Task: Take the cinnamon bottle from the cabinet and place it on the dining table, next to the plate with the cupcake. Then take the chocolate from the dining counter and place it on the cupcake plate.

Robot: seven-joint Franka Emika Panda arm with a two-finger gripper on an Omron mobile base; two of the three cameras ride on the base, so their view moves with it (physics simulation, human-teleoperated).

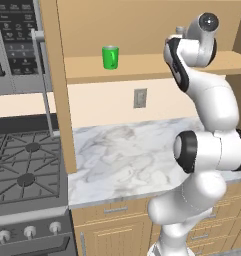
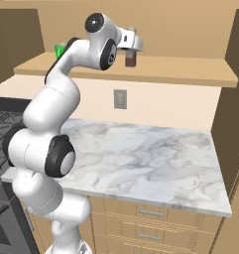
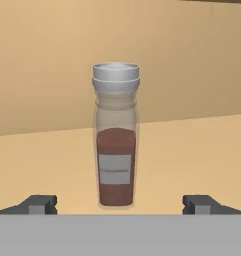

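Note:
The cinnamon bottle (image 3: 116, 150) stands upright on the tan cabinet shelf (image 2: 190, 72), clear glass with reddish-brown powder, a pale label and a grey cap. In the hand view it is centred just ahead of my fingertips (image 3: 39, 204), which stand wide apart, one on each side of it and not touching it. My gripper (image 2: 133, 48) is open, level with the shelf, right in front of the bottle (image 2: 131, 59). In the left base view my own arm hides the bottle. The dining table, plate, cupcake and chocolate are out of view.
A green cup (image 1: 110, 57) stands further left on the same shelf. Below are a marble counter (image 1: 132, 155) with a wall outlet (image 1: 140, 98), and a gas stove (image 1: 22, 165) under a microwave (image 1: 14, 40) at the left. A tan side panel (image 2: 232, 114) bounds the right.

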